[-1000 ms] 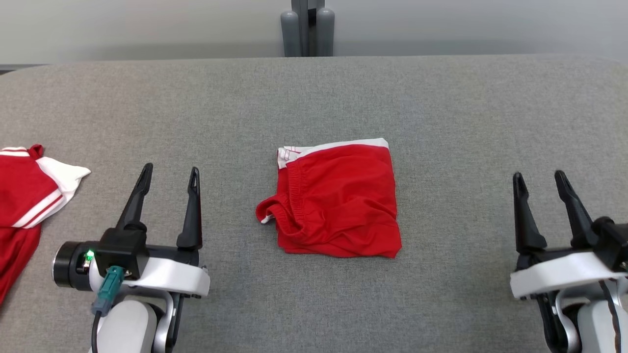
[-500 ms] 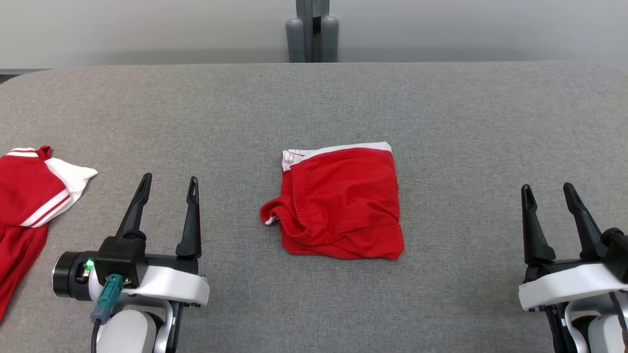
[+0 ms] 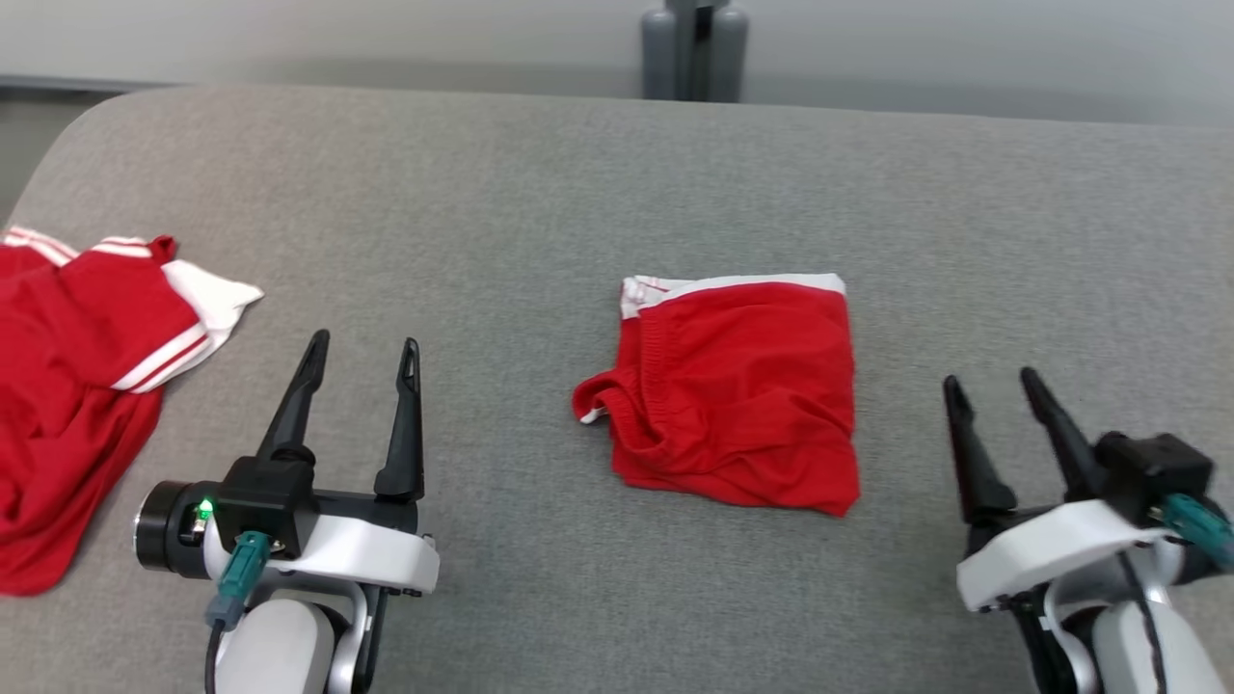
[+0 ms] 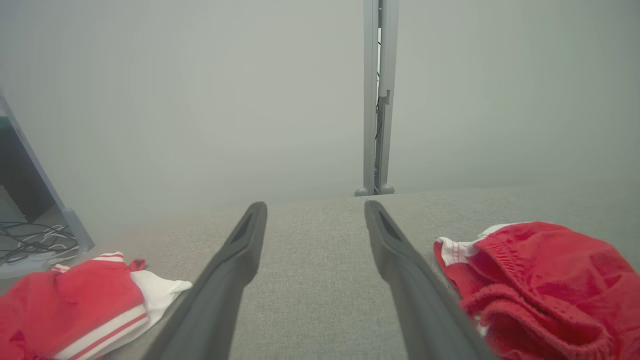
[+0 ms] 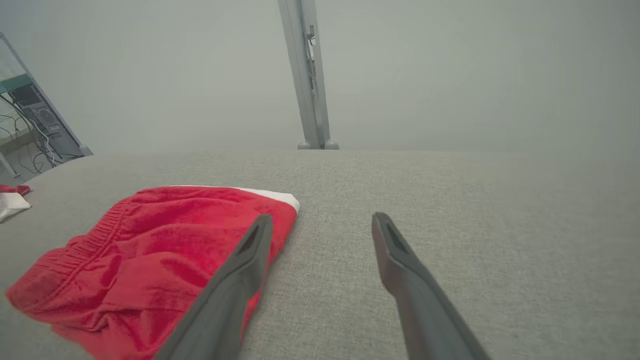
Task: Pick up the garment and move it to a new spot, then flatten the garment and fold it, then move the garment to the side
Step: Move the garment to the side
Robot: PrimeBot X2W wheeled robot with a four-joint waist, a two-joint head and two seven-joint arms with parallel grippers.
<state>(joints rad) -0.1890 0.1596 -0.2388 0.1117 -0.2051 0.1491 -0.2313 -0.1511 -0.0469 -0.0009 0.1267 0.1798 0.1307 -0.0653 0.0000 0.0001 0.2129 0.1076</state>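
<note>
The garment (image 3: 737, 395), red shorts with a white band, lies folded in a rough square at the middle of the grey table (image 3: 578, 193). My left gripper (image 3: 366, 339) stands open to its left, apart from it, nothing between the fingers. My right gripper (image 3: 991, 379) stands open just off its right edge. The left wrist view has the left gripper (image 4: 315, 205) over bare cloth with the garment (image 4: 540, 280) at the right. In the right wrist view the right gripper (image 5: 322, 217) has its left finger in front of the garment (image 5: 150, 250) edge.
A second red and white garment (image 3: 77, 386) lies crumpled at the table's left edge, also in the left wrist view (image 4: 75, 305). A grey post (image 3: 694, 48) stands behind the table's rounded far edge. Cables and equipment (image 5: 35, 130) sit beyond the left corner.
The head camera has swung left, so the whole picture has shifted right. My right gripper has come closer to the garment's right edge and tilted. The garment lies as before.
</note>
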